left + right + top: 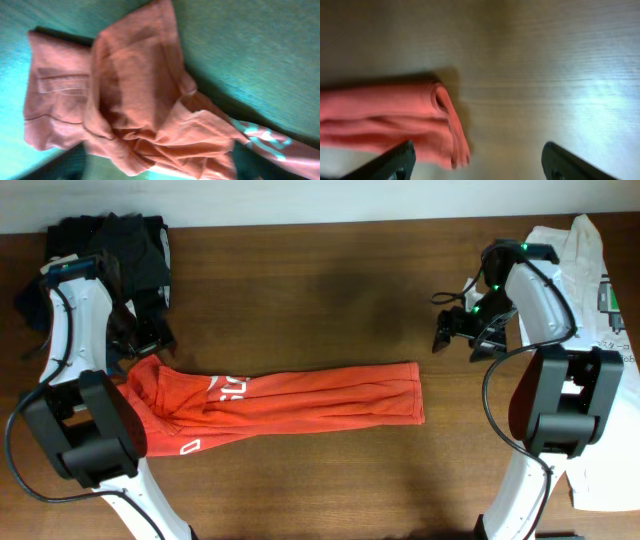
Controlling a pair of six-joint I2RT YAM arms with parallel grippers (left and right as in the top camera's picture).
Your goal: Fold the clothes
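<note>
Your shirt (300, 392) lies across mid-table (320, 280) as a long strip running 9 to 3 o'clock, so the lengthwise folds look done. The crosswise folds are left, and the bunched 9 o'clock end wants smoothing. The left gripper (143, 343) sits at that end, and you cannot tell whether its fingers pinch cloth, while the right gripper (455, 345) hovers with its fingers wide apart and empty, near the strip's other end at its 1 o'clock. Black garments (110, 235) at 10 o'clock crowd the left arm, and a white tee (585, 270) lies at 3 o'clock by the right arm.
</note>
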